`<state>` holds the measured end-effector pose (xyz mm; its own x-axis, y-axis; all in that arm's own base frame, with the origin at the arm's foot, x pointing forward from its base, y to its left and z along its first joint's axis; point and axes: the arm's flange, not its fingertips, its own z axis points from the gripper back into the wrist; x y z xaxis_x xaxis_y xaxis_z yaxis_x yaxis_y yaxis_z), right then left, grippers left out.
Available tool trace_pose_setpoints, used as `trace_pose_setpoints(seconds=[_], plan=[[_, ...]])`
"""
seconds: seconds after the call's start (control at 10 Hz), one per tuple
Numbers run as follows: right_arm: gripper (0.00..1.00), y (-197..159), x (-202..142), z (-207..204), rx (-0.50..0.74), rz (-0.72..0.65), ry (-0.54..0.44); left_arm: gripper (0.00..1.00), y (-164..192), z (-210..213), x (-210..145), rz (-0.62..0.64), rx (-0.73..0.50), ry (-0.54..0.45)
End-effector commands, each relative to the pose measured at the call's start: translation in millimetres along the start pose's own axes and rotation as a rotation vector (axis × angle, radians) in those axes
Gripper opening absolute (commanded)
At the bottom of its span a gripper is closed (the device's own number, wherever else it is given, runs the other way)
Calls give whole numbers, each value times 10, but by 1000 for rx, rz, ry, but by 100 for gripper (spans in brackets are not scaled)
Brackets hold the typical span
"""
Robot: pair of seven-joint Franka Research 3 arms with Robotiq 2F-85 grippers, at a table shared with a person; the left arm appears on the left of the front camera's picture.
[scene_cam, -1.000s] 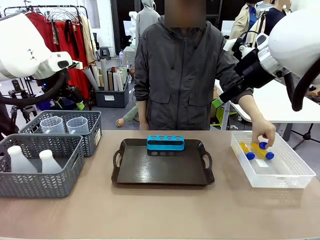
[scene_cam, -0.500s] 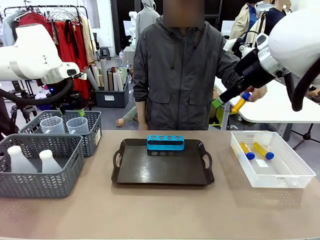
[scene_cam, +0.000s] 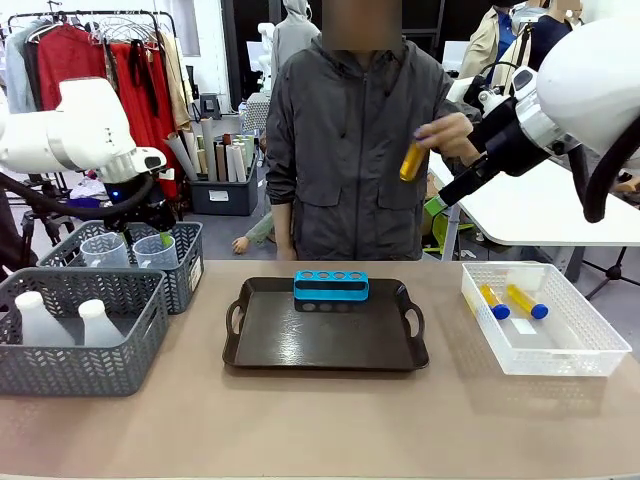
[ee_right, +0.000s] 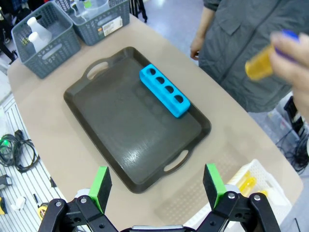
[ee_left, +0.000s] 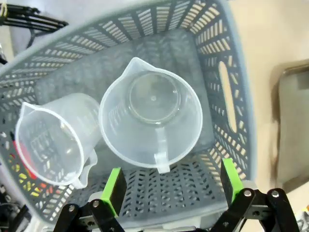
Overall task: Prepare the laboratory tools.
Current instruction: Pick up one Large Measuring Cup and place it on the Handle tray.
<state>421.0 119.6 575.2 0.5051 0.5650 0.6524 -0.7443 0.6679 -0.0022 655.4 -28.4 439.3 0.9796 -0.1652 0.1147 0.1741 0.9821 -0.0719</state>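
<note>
My left fingers (ee_left: 115, 187) stand wide open at the bottom of the frame. The beaker (ee_left: 150, 113) sits mid-frame, in line between them, its handle pointing to the bottom edge.

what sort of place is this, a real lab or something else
Probably a robot test room staged as a lab bench, not a working lab: a clothes rail stands behind the person, while the table holds a tube rack on a tray and beakers in a basket.
</note>
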Motion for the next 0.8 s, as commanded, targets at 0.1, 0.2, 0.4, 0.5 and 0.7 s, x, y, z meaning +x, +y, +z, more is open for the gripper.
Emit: trace_pose_setpoints(seconds=[0.1, 0.2, 0.4, 0.5, 0.7], plan=[[100, -7, 0, -7, 14, -2, -11, 100, -8, -189, 68, 80, -13, 50], [100, -7, 0, -7, 14, -2, -11, 100, -10, -263, 66, 88, -4, 60], [100, -7, 0, -7, 14, -2, -11, 100, 11, -386, 41, 112, 8, 66], [100, -7, 0, -7, 14, -2, -11, 100, 43, -472, 53, 131, 12, 75], [100, -7, 0, -7, 14, -2, -11, 100, 19, -522, 12, 126, 14, 50]])
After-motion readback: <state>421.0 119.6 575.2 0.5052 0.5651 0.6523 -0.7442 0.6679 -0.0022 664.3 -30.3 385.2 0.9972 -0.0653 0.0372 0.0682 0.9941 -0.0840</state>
